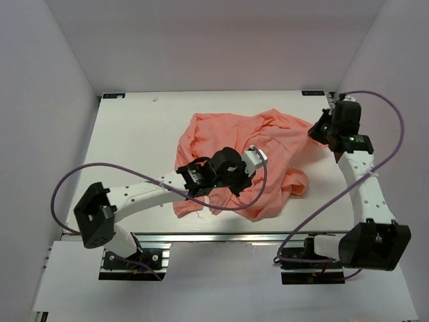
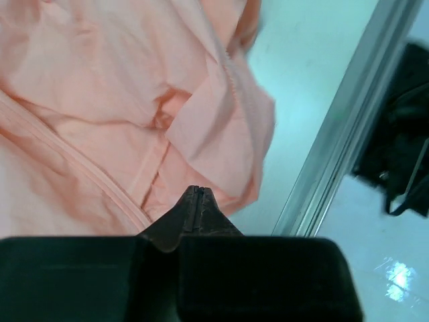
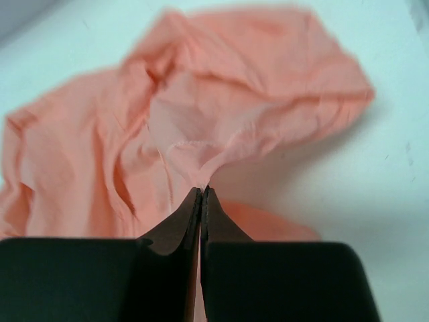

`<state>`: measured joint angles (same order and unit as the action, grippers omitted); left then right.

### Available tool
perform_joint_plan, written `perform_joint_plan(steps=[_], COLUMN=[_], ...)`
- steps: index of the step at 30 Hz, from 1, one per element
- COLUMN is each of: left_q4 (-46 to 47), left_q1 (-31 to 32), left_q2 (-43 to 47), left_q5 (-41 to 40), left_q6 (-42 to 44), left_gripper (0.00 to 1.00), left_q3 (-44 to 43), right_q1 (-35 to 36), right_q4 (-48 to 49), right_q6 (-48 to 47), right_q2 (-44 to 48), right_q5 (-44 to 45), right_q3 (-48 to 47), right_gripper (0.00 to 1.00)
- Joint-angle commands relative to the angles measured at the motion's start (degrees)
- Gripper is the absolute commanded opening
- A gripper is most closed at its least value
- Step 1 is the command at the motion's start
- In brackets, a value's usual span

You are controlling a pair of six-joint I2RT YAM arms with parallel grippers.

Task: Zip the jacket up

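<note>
The salmon-pink jacket [image 1: 268, 151] lies crumpled on the middle of the white table [image 1: 134, 134]. My right gripper [image 1: 316, 131] is at its right edge, shut on a pinch of the jacket [image 3: 221, 114]. The cloth tents up into the closed tips of the right gripper [image 3: 202, 190]. My left gripper [image 1: 202, 189] is over the jacket's near part. In the left wrist view the left gripper [image 2: 195, 190] is shut, tips in the air well above the jacket [image 2: 100, 87] beside a zipper band [image 2: 80, 161]. No cloth shows between those tips.
The table's metal front rail [image 2: 335, 134] runs just right of the left gripper, with black gear [image 2: 402, 134] beyond it. Purple cables [image 1: 392, 121] loop from both arms, one trailing over the jacket [image 1: 241, 204]. White walls close in the back and sides.
</note>
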<state>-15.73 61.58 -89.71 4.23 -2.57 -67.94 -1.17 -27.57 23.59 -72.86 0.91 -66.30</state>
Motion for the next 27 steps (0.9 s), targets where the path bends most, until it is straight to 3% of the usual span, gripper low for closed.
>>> perform_joint_plan(steps=[1,5,11,14,21,27], left_q4=[2.64,0.96,0.96,1.04,2.53,3.6], left_q1=[-0.06,-0.06,-0.15,-0.49,-9.98,-17.54], left_q2=[4.98,2.01,-6.96,-11.09,-13.56,-14.79], left_q5=[0.17,1.66,-3.34,-14.48,-9.42,-6.95], left_q6=[0.98,2.04,1.44,-0.15,-3.76,-3.41], left_gripper=[0.0,0.98,0.98,0.98,0.98,0.98], left_q3=[1.32,0.44,-0.78,-1.49,0.08,1.5], right_q1=[-0.32,-0.32,-0.32,-0.32,-1.46,-1.73], right_q4=[-1.17,-1.69,-4.07,-3.89,-4.15,-5.03], right_q6=[-0.04,-0.48,-2.32,-2.94,-3.91,-3.03], right_q2=[3.69,4.66,1.59,0.09,-8.42,-22.3], right_q5=[5.77,7.17,10.08,10.95,11.75,13.67], right_q3=[-5.93,-14.09,-21.58,-20.98,-22.46,-34.84], right_gripper=[0.0,0.0,0.0,0.0,0.0,0.0])
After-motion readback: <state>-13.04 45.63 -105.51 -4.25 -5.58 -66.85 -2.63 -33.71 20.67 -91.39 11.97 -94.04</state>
